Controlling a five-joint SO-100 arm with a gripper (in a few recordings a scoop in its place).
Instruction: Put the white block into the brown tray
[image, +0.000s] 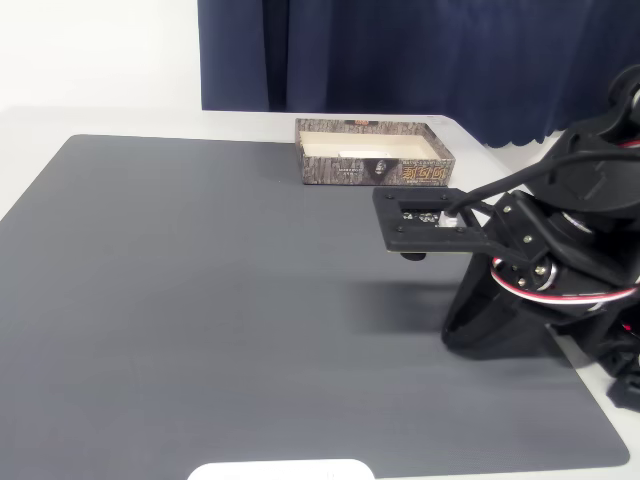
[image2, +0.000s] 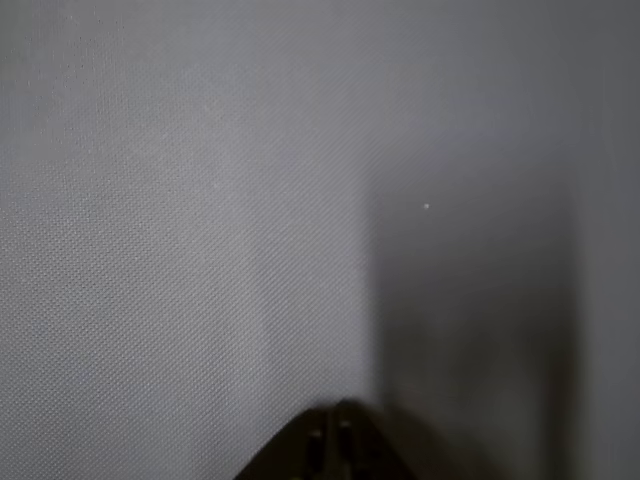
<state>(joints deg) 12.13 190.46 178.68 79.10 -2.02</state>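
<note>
The brown tray (image: 375, 170) stands at the far side of the dark mat, its mottled front wall with gold lettering facing the fixed view. Inside it, against the cream floor near the front wall, lies the white block (image: 362, 153), flat and faint. The arm is folded low at the right, with its black camera plate (image: 420, 220) (image: 412, 256) held level just in front of the tray. A dark camera lens pokes out under that plate. In the wrist view my gripper (image2: 332, 438) shows two dark fingertips pressed together over bare mat, shut, holding nothing.
A dark grey mat (image: 220, 300) covers most of the white table. A navy curtain (image: 420, 50) hangs behind the tray. A white object (image: 282, 470) peeks in at the bottom edge. The arm's base and cables (image: 560, 290) fill the right side.
</note>
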